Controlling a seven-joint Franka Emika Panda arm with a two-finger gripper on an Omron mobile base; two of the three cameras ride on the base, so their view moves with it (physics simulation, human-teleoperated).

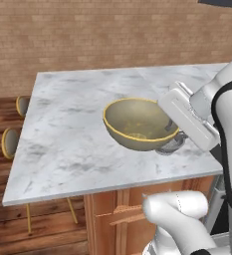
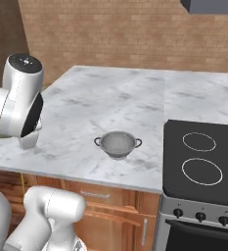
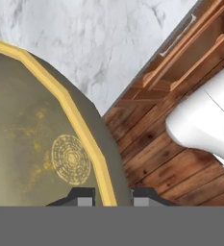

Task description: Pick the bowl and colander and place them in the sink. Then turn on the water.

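The pincer (image 3: 113, 196) is clamped on the golden rim of the bowl (image 1: 137, 123), one fingertip inside the wall and one outside, so the rim runs straight up between them in the hand view. In the left base view the yellow-tan bowl hangs tilted above the marble surface (image 1: 72, 134), held at its right edge and partly covering the colander (image 1: 171, 144) just behind it. In the right base view the grey colander stands upright on the surface near its front edge, left of the black stovetop (image 2: 203, 164).
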